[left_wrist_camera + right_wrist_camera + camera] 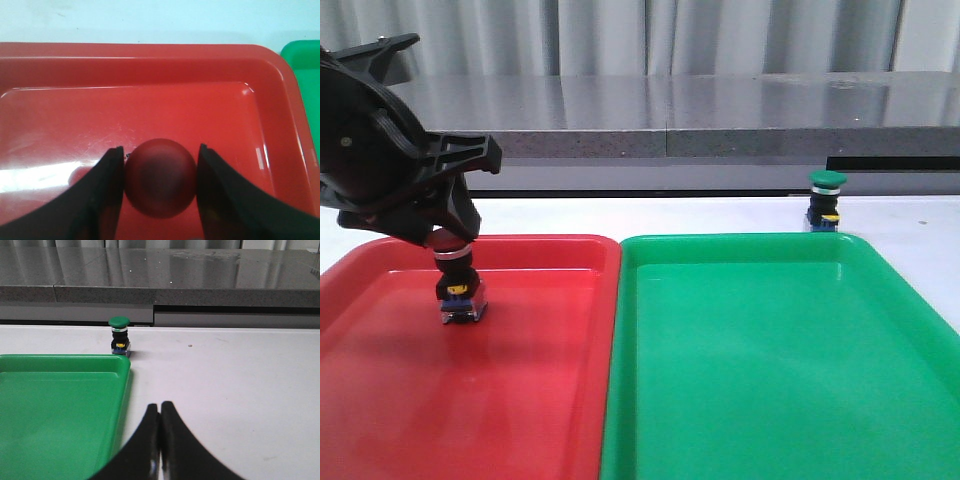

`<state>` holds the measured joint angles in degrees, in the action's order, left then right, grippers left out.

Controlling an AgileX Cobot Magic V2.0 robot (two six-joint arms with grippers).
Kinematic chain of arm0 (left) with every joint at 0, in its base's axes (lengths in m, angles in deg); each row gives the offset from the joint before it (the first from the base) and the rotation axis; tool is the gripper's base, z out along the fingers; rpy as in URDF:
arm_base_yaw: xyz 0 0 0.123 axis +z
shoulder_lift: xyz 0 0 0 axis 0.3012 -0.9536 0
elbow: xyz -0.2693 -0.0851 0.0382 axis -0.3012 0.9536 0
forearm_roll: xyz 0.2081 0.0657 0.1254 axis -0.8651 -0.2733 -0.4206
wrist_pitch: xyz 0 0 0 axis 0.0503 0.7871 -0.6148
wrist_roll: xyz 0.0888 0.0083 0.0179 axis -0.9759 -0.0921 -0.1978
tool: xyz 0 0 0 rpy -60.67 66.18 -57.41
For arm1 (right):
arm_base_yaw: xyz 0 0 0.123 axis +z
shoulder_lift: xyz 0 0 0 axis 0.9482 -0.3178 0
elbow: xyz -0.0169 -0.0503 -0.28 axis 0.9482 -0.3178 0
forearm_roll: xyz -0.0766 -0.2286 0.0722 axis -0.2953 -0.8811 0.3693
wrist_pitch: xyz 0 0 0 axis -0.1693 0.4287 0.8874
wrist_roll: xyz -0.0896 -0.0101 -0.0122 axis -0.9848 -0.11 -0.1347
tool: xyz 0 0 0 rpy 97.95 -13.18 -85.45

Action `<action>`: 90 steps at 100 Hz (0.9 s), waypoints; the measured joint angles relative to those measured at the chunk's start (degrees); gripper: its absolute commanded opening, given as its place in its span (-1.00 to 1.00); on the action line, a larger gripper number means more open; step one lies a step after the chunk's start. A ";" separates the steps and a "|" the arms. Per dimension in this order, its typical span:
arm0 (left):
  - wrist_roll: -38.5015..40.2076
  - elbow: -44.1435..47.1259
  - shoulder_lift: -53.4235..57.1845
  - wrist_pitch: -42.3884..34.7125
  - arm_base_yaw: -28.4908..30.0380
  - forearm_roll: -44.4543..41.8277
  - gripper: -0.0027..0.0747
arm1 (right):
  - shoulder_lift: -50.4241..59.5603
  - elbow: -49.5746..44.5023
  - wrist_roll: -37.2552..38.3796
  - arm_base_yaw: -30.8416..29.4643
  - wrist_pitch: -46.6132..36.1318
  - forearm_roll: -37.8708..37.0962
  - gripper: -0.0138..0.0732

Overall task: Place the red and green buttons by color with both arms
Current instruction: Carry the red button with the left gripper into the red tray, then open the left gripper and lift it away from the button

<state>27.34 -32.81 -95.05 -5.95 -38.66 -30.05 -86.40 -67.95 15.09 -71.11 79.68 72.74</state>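
The red button (pixel 458 283) stands upright inside the red tray (pixel 380 400), near its far left part, base on or just above the tray floor. My left gripper (pixel 446 238) comes down on it from above, and its fingers are closed on the dark red cap (pixel 160 177) from both sides. The green button (pixel 827 200) stands upright on the white table just behind the far right corner of the green tray (pixel 770 350). It also shows in the right wrist view (pixel 119 335). My right gripper (pixel 160 406) is shut and empty, low over the table beside the green tray (pixel 50 405).
The two trays lie side by side, red on the left and green on the right, and fill most of the near table. A grey counter ledge (pixel 720 120) runs along the back. The right arm is out of the front view.
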 measured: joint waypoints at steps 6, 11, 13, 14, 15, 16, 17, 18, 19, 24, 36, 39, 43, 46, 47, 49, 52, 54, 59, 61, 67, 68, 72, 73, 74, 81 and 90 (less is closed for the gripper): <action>0.00 0.00 0.00 0.00 0.00 0.00 -0.47 | 0.00 0.00 0.00 0.00 0.00 0.00 -0.84; 0.00 0.00 0.00 0.00 0.00 0.00 -0.36 | 0.00 0.00 0.00 0.00 0.00 0.00 -0.84; 0.00 0.00 0.00 0.00 0.00 0.00 -0.32 | 0.00 0.00 0.00 0.00 0.00 0.00 -0.84; 0.00 0.00 0.00 0.00 0.00 0.00 -0.27 | 0.00 0.00 0.00 0.00 0.00 0.00 -0.84; 0.00 0.00 0.00 0.00 0.00 0.00 -0.25 | 0.00 0.00 0.00 0.00 0.00 0.00 -0.84; 0.00 0.00 0.00 0.00 0.00 0.00 -0.20 | 0.00 0.00 0.00 0.00 0.00 0.00 -0.84; 0.00 0.00 0.00 0.00 0.00 0.00 -0.17 | 0.00 0.00 0.00 0.00 0.00 0.00 -0.84; 0.00 0.00 0.00 0.00 0.00 0.00 -0.12 | 0.00 0.00 0.00 0.00 0.00 0.00 -0.84; 0.00 0.00 0.00 0.00 0.00 0.00 -0.09 | 0.00 0.00 0.00 0.00 0.00 0.00 -0.84; 0.00 0.00 0.00 0.00 -0.14 0.00 0.11 | 0.00 0.00 0.00 0.00 0.00 0.00 -0.84; 0.00 0.00 -0.13 0.00 -0.14 0.79 0.49 | 0.00 0.00 0.00 0.00 0.00 0.00 -0.84; 0.00 0.03 -0.22 0.00 -0.14 1.05 0.54 | 0.00 0.00 0.00 0.00 0.00 0.00 -0.84; 0.00 0.13 -0.37 0.10 -0.14 1.42 0.56 | 0.00 0.00 0.00 0.00 0.00 0.00 -0.84; 0.00 0.13 -0.35 0.10 -0.14 1.67 0.56 | 0.00 0.00 0.00 0.00 0.00 0.00 -0.84; 0.00 0.13 -0.40 0.10 -0.14 1.68 0.56 | 0.00 0.00 0.00 0.00 0.00 0.00 -0.84; 0.00 0.13 -0.50 0.10 -0.14 1.78 0.56 | 0.00 0.00 0.00 0.00 0.00 0.00 -0.84; 0.00 0.13 -0.49 0.10 -0.14 1.78 0.56 | 0.00 0.00 0.00 0.00 0.00 0.00 -0.84; 0.00 0.13 -0.49 0.22 -0.14 1.78 0.56 | 0.00 0.00 0.00 0.00 0.00 0.00 -0.84; 0.00 0.13 -0.49 0.32 -0.14 1.91 0.56 | 0.00 0.00 0.00 0.00 0.00 0.00 -0.84; 0.00 0.13 -0.34 0.32 -0.18 1.91 0.56 | 0.00 0.00 0.00 0.00 0.00 0.00 -0.84; 0.00 0.13 0.21 0.46 -0.18 1.91 0.56 | 0.00 0.00 0.00 0.00 0.00 0.00 -0.84; 0.00 0.13 0.42 0.60 -0.18 1.91 0.56 | 0.00 0.00 0.00 0.00 0.00 0.00 -0.84; 0.00 0.13 1.04 0.69 -0.18 1.91 0.56 | 0.00 0.00 0.00 0.00 0.00 0.00 -0.84; 0.00 0.13 1.34 0.69 -0.18 1.91 0.56 | 0.00 0.00 0.00 0.00 0.00 0.00 -0.84; 0.00 0.13 1.50 0.69 -0.18 1.91 0.56 | 0.00 0.00 0.00 0.00 0.00 0.00 -0.84; 0.00 0.13 3.30 0.69 -0.18 1.91 0.56 | 0.00 0.00 0.00 0.00 0.00 0.00 -0.84; 0.00 0.13 6.12 0.81 -0.07 1.20 0.56 | 0.00 0.00 0.00 0.00 0.00 0.00 -0.84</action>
<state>27.34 -32.69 -88.94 -5.14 -38.73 -28.85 -86.40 -67.95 15.09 -71.11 79.68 72.74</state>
